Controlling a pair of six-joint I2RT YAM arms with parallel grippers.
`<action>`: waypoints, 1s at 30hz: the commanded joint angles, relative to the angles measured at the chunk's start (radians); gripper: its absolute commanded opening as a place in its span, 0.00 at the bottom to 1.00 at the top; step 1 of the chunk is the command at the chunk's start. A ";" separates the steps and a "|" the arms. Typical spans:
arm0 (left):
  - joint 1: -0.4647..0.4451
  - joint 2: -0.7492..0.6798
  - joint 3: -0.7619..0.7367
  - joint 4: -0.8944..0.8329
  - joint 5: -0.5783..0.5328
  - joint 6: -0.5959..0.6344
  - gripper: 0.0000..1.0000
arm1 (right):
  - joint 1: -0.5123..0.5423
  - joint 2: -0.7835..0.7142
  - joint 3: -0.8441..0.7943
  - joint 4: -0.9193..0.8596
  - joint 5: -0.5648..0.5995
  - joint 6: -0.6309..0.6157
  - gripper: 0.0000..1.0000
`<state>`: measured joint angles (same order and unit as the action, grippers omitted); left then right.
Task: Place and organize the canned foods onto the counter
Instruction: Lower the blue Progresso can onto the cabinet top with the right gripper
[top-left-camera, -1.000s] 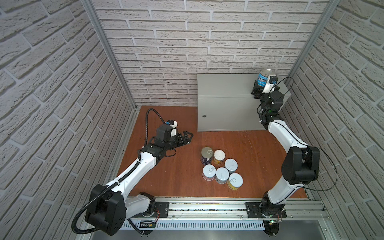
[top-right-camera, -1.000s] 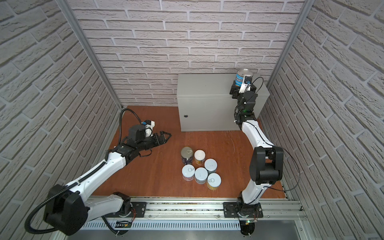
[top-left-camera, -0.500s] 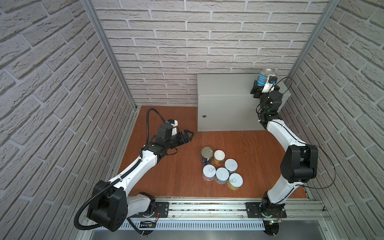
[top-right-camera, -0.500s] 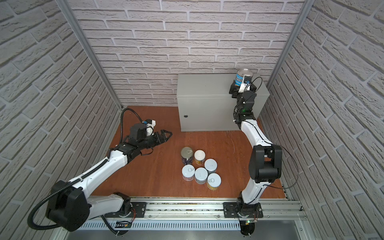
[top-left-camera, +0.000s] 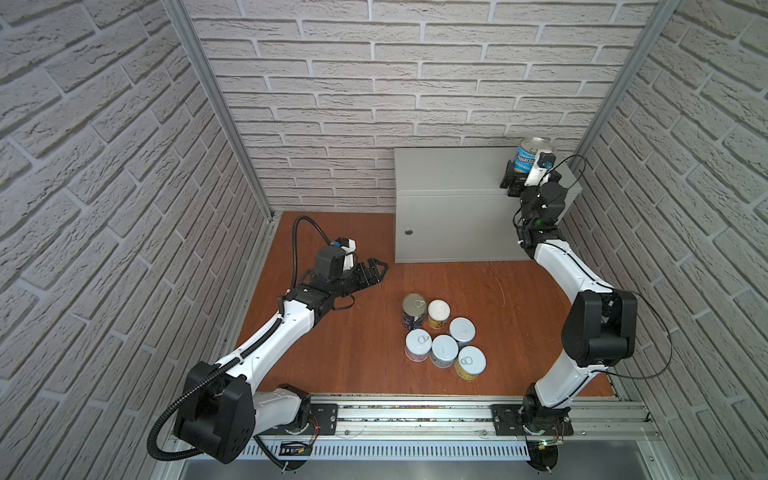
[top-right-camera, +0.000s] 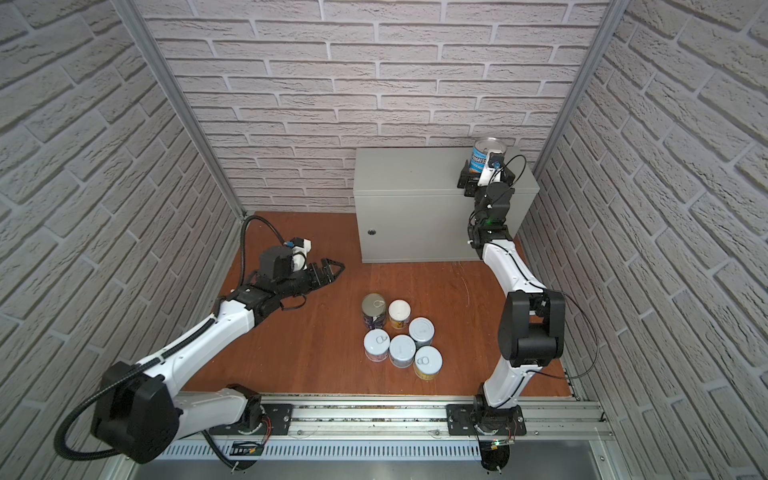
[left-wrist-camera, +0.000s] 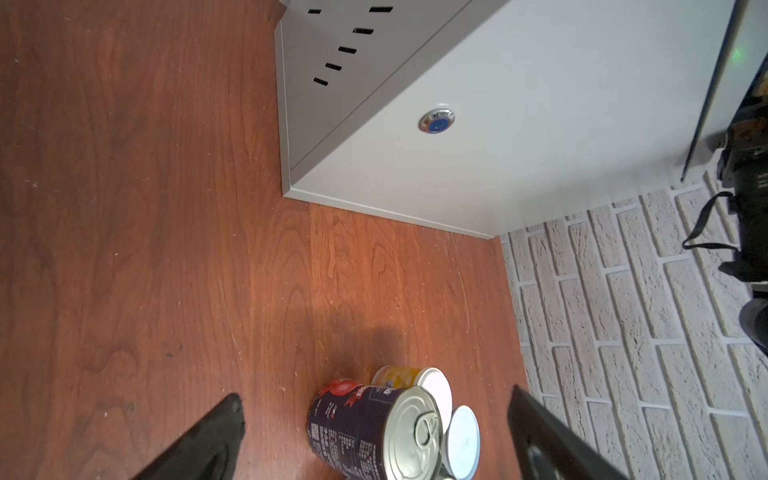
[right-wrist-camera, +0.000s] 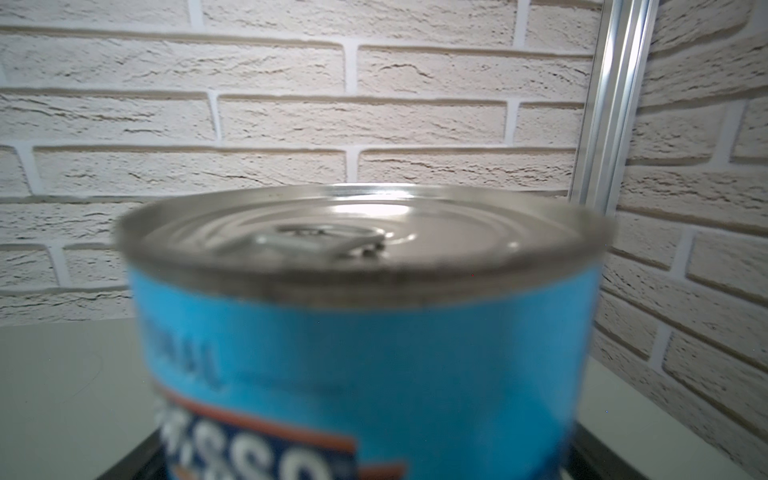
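On the counter (top-left-camera: 449, 174), toward the right end: blue Progresso can (top-left-camera: 531, 154), upright on the flat top.
Step in hand: letting go of that can; best done by spreading fully, then backing straight off toward the counter's front, with no sideways brush.
Right gripper (top-left-camera: 524, 176): straddling the can low down; clamped or just freed, cannot tell.
Left gripper (top-left-camera: 377, 271): spread wide, empty, off the counter's left front corner.
Floor (top-left-camera: 353, 332) in front of the counter: six other cans (top-left-camera: 440, 332), clustered.
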<state>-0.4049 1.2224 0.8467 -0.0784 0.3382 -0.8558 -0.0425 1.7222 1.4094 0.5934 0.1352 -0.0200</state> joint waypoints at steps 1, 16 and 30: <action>-0.016 -0.002 0.041 -0.001 0.000 0.041 0.98 | 0.009 -0.055 -0.059 -0.067 -0.073 -0.053 0.99; -0.053 -0.015 0.072 -0.072 -0.040 0.088 0.98 | 0.017 -0.118 -0.130 -0.128 -0.075 -0.069 0.99; -0.069 -0.005 0.085 -0.069 -0.053 0.083 0.98 | 0.017 -0.180 -0.169 -0.151 -0.084 -0.009 1.00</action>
<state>-0.4671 1.2221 0.8970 -0.1696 0.2928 -0.7856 -0.0345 1.5787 1.2697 0.4755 0.0715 -0.0479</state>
